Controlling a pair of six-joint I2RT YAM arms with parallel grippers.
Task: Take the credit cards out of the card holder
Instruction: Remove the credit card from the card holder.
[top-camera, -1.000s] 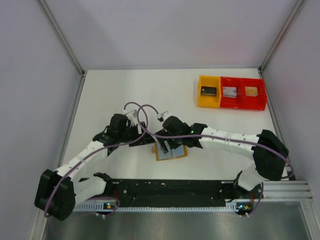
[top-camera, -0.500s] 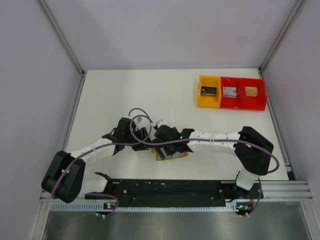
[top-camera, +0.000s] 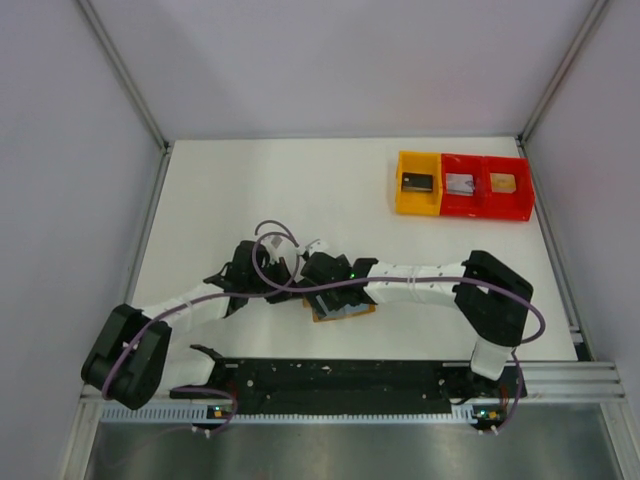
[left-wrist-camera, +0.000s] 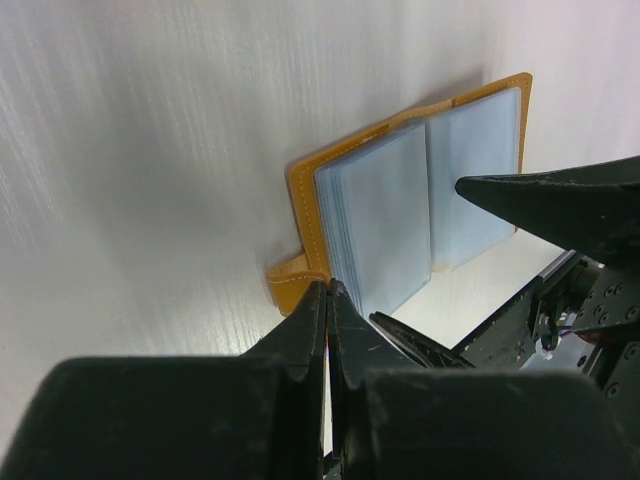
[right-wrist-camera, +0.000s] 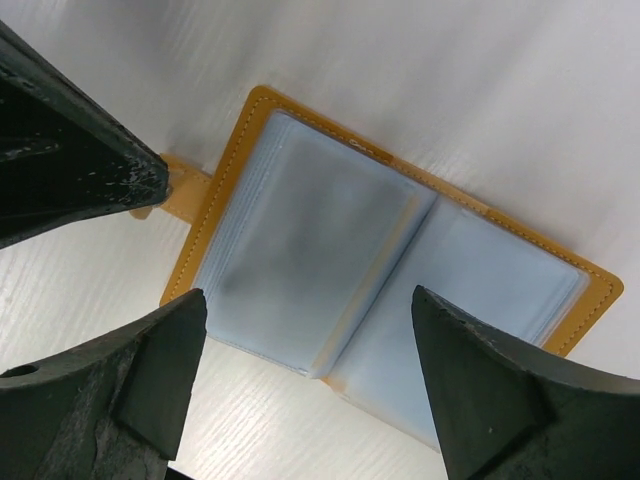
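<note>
The tan card holder (top-camera: 345, 311) lies open on the white table, grey-blue inside up. It fills the right wrist view (right-wrist-camera: 230, 170), with pale grey-blue plastic card sleeves stacked on one half. My left gripper (left-wrist-camera: 328, 286) is shut, its tips meeting at the holder's tan closure tab (left-wrist-camera: 292, 282) beside the corner of the plastic sleeves (left-wrist-camera: 375, 215). Nothing shows between the fingers. My right gripper (right-wrist-camera: 305, 300) hangs open just above the holder, one finger on each side of the fold. In the top view both wrists hide most of the holder.
A yellow tray (top-camera: 418, 183) and a red double tray (top-camera: 486, 186) with small rectangles stand at the back right. The black rail (top-camera: 340, 378) with both arm bases runs along the near edge. White walls close in the table on three sides.
My left gripper went from open to shut and moved in to the holder's left edge. The right arm folded in and came lower over the holder, its jaws staying open.
</note>
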